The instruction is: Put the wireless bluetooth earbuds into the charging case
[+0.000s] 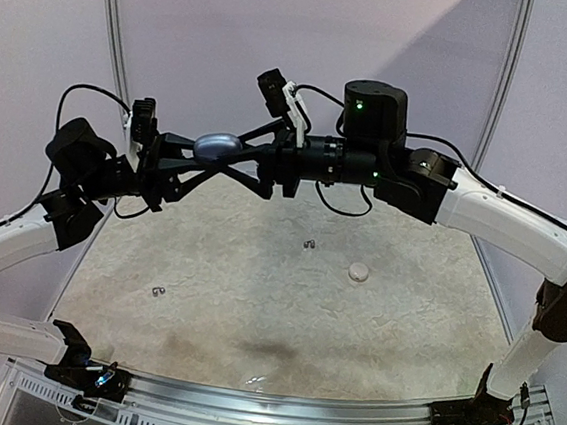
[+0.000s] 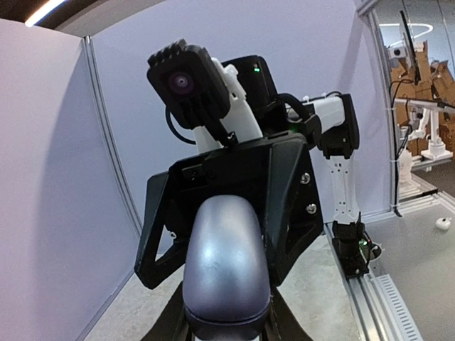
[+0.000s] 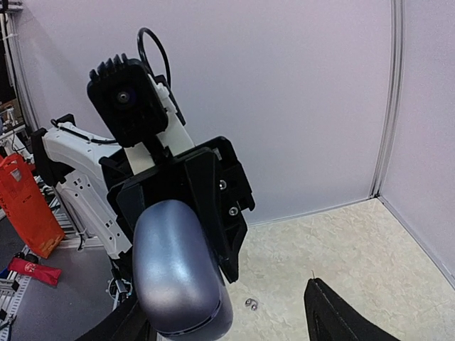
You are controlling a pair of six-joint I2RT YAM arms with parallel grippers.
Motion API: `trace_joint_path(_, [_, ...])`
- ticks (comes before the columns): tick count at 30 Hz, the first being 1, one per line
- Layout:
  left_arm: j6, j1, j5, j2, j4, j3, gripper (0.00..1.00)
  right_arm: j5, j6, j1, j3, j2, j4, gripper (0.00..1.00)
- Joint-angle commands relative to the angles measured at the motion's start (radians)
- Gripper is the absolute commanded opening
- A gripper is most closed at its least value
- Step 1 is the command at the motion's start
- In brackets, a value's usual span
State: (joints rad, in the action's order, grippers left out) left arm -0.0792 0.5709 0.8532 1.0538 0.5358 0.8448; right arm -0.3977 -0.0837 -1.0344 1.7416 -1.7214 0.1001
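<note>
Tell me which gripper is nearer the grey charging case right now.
Left. The left gripper is shut on the charging case in mid-air. The right gripper faces it with jaws open, not gripping it.

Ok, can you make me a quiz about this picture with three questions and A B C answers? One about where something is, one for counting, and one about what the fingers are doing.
1. Where is the charging case?
A) lying on the table
B) up in the air between the two arms
C) on the floor

2. How many tiny dark earbuds lie on the table?
A) two
B) five
C) none

3. How do the right fingers stand?
A) squeezed shut on the case
B) spread wide apart
C) out of sight

Answers:
1 B, the left fingers hold it high above the table.
2 A, one lies near the middle and one further left.
3 B, the right wrist view shows one finger well clear of the case.
</note>
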Motion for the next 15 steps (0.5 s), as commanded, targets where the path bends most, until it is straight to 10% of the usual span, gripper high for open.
trace_joint_path(1, [0.162, 0.015, 0.094, 0.002, -0.087, 0.033, 0.0, 0.094, 0.012, -0.001, 0.032, 0.008, 0.052, 0.71])
trace_joint_path(15, [0.644, 0.026, 0.085, -0.008, -0.359, 0.071, 0.0, 0.177, 0.035, 0.0, 0.151, -0.02, 0.141, 0.69])
